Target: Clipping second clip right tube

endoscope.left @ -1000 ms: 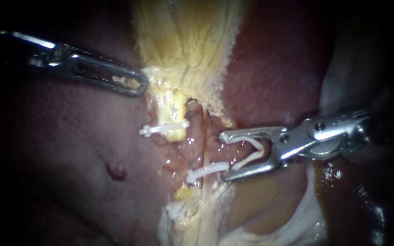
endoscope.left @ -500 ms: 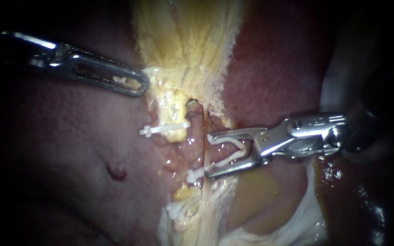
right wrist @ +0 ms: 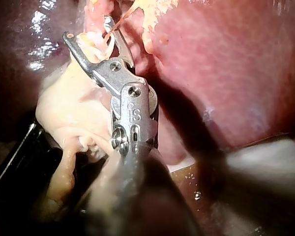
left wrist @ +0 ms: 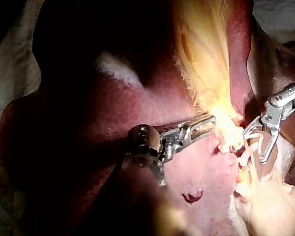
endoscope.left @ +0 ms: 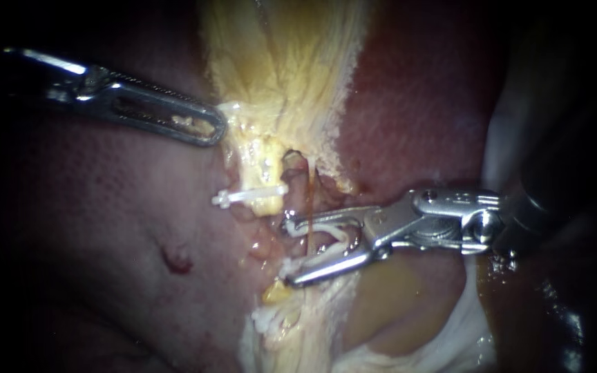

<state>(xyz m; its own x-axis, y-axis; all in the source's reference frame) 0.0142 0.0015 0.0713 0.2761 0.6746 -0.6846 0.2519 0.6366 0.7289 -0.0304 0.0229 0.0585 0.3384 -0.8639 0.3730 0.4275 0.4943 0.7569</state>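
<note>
White and open, the clip (endoscope.left: pixel 329 238) is held from both sides in the wide-spread pincer of my right instrument (endoscope.left: pixel 290 252), at frame centre astride the right tube (endoscope.left: pixel 298 181). Upper left, my left instrument (endoscope.left: pixel 214 130) has its pincer clamped on the yellow tissue (endoscope.left: pixel 278 69).

Light is strongest on the central yellow tissue (endoscope.left: pixel 281 76), blown out in the left wrist view, while edges fall dark.

Left wrist view shows just a pale sheet (left wrist: pixel 7 73) peeking out round the edges, and the dark red liver (left wrist: pixel 113 118) lies straight on it.
</note>
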